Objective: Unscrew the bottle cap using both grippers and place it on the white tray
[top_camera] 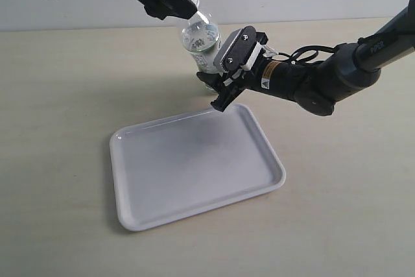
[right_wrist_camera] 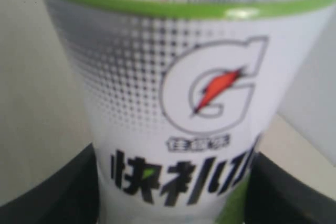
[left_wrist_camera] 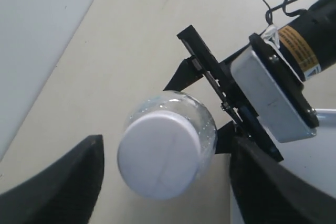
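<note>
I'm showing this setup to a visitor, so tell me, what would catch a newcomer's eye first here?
The labelled clear bottle stands out, gripped around its body by the right end effector, just behind the far corner of the glossy white tray. The left end effector straddles the white cap from above, open and not touching.

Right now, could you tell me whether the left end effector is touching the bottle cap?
Apart. The left wrist view shows the bottle cap between the open fingers of the left end effector, with a gap on each side.
</note>
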Action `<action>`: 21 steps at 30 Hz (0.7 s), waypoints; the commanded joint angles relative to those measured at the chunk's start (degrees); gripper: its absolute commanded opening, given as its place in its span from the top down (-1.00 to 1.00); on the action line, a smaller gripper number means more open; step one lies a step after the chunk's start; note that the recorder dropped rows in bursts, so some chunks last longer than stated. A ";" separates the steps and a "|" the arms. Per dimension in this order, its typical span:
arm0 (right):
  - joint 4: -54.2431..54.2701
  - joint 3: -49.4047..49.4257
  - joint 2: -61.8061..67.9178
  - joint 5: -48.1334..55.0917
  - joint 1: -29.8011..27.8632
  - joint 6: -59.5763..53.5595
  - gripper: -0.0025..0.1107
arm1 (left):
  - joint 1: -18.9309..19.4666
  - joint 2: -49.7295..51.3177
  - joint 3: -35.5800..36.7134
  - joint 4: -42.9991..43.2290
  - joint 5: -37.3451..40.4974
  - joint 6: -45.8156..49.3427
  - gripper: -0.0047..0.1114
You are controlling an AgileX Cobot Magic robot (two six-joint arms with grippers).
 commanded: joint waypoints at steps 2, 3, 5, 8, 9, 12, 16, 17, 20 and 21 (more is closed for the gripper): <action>0.59 -0.31 -0.38 -0.89 -0.28 -0.07 0.96 | -0.26 -0.30 -0.40 0.20 1.34 3.88 -0.22; 0.59 -0.31 -0.38 -0.89 -0.28 -0.07 0.96 | -0.26 -0.30 -0.40 0.20 1.34 4.39 -0.22; 0.59 -0.31 -0.38 -0.89 -0.28 -0.07 0.96 | -0.26 -0.30 -0.40 0.20 1.34 5.18 -0.22; 0.59 -0.31 -0.38 -0.89 -0.28 -0.07 0.96 | -0.26 -0.30 -0.40 0.20 1.34 5.61 -0.22; 0.59 -0.31 -0.38 -0.89 -0.28 -0.07 0.96 | -0.26 -0.30 -0.40 0.20 1.24 6.11 -0.22; 0.59 -0.31 -0.38 -0.89 -0.28 -0.07 0.96 | -0.26 -0.30 -0.40 0.20 1.24 7.14 -0.22; 0.59 -1.15 -0.28 0.45 -0.28 -0.07 0.96 | -0.26 -0.30 -0.40 0.70 1.34 7.14 -0.22; 0.46 -1.42 -0.14 1.13 -0.28 -0.07 0.96 | -0.26 -0.30 -0.40 0.84 1.61 7.14 -0.22; 0.45 -1.43 -0.14 1.24 -0.28 -0.71 0.96 | -0.26 -0.30 -0.40 0.93 2.52 7.14 -0.22; 0.45 -1.43 -0.14 1.24 -0.28 -0.71 0.96 | -0.26 -0.30 -0.40 0.93 2.63 7.14 -0.22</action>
